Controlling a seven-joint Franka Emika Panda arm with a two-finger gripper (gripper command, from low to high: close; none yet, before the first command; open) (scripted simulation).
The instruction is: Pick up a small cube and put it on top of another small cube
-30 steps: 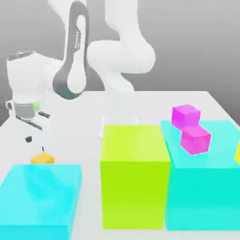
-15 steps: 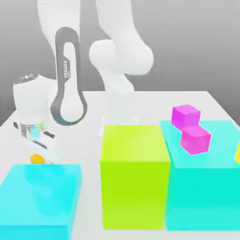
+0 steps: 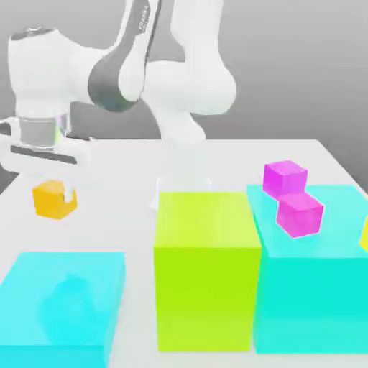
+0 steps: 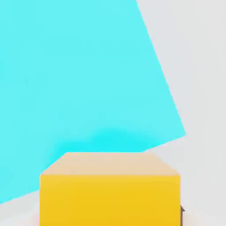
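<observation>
My gripper hangs at the exterior view's left, shut on a small orange-yellow cube that it holds clear of the white table. In the hand view the same small cube sits between the jaws, with the low cyan block beyond it. A sliver of a second orange-yellow cube shows at the exterior view's right edge, on the tall cyan block.
A low cyan block lies in front of the held cube. A tall lime block stands in the middle, touching the tall cyan block. Two small magenta cubes rest on the tall cyan block.
The hand dropped onto the orange-yellow cube behind the low cyan block, closed on it, then rose. The cube now hangs well above the table.
</observation>
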